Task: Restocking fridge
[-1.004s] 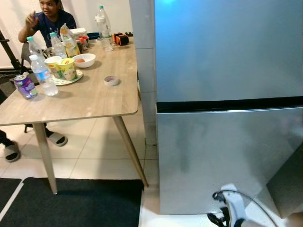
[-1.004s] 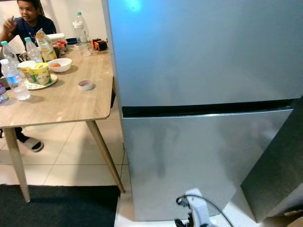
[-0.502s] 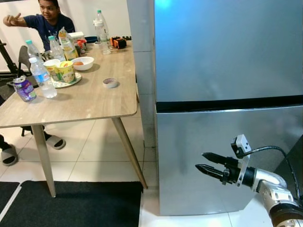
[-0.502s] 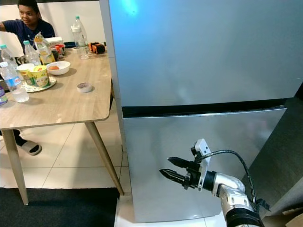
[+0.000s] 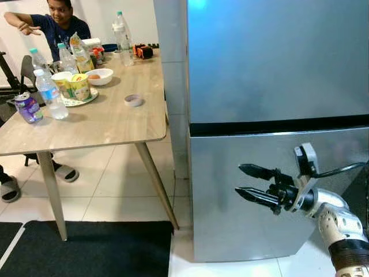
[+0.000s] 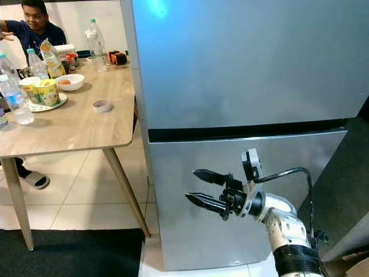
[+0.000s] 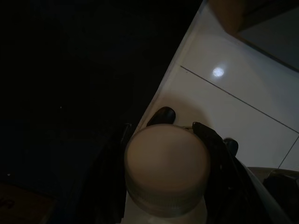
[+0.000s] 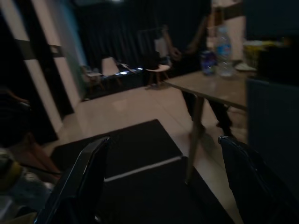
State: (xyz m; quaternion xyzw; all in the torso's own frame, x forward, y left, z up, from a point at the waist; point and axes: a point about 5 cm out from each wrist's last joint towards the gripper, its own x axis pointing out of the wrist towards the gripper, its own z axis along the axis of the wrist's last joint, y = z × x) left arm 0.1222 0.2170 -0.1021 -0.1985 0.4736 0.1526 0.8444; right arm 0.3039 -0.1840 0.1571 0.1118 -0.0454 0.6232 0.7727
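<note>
right end effector poised at the closed fridge door

the right end effector hangs in front of the lower door of the fridge, its two black fingers spread wide and pointing towards the fridge's left edge, holding nothing. both fridge doors are shut, with a dark seam between them. the left end effector is well above the floor and clamps a bottle with a pale round cap, which looks like the item to be stocked.

the step in hand seems to be opening the fridge. to do it well, the fingers should find the door's free edge or the seam above the lower door, hook behind it rather than press on the flat steel, and pull along the door's arc. which side the door hinges on i cannot tell.

left of the fridge stands a wooden table carrying water bottles, a purple can, yellow cups on a plate, a white bowl and a roll of tape. a person sits at its far end. the floor is pale tile, with a dark mat in front of the table.
</note>
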